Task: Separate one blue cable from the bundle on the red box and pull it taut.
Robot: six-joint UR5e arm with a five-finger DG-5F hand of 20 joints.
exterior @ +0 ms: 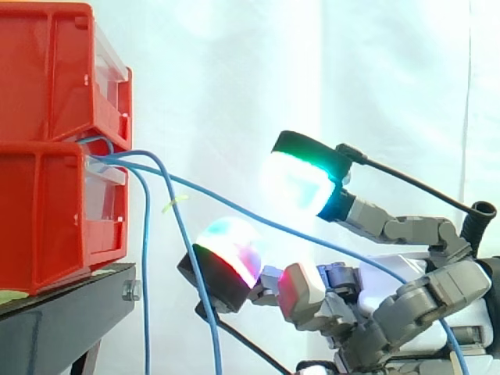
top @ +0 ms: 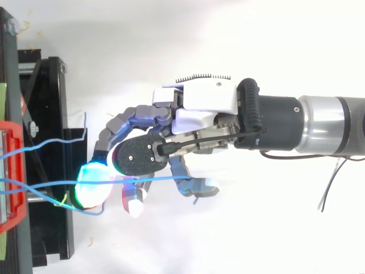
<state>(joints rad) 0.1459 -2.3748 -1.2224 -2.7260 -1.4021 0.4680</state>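
Two red plastic bins [exterior: 47, 156] are stacked on a black stand [exterior: 70, 305], and a bundle of thin blue cables [exterior: 146, 273] comes out from the seam between them on the side facing the hand. Most strands drop steeply just beside the bins' front. One long blue cable [exterior: 258, 219] leaves the bins at a shallower slope and runs away from them towards the robot's grey-and-white hand [exterior: 422, 297]. It passes through the gap between the fingers: the upper one, its pad [exterior: 305, 183] glowing green, lies above the cable, and the lower ones, the nearest pad [exterior: 226, 262] glowing red and cyan, lie below it. The fingers are spread wide and extended towards the bins, closed on nothing. From above, the same cable [top: 165, 179] crosses over the lower fingers.
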